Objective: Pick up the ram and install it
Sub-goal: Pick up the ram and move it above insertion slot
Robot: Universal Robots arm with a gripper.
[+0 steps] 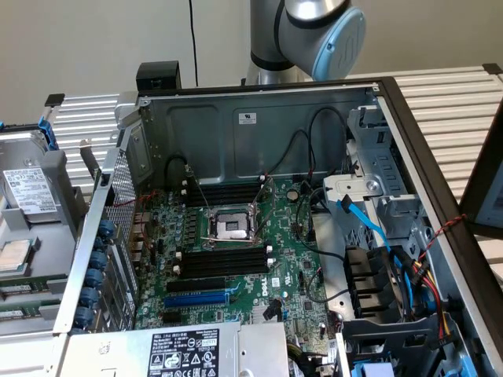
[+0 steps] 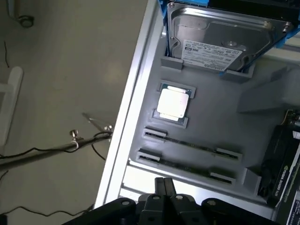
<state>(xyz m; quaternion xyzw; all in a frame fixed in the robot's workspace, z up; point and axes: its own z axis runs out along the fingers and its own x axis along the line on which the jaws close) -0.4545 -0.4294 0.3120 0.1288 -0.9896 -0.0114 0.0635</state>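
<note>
Hovering near the edge-on ram (image 2: 185,167), the partly cropped claw (image 2: 164,180) seems closed.

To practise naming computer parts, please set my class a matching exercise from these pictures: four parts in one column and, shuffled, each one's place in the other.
Parts
1. silver square processor chip
2. long blue expansion slot
3. long thin green ram stick
4. metal hard drive with white label

Places
A. on the green motherboard inside the case
B. in the grey tray, held by a blue bracket
C. in the tray, on edge beside a second stick
D. in the tray, between hard drive and sticks

Pairs: 1-D, 2-A, 3-C, 4-B
</note>
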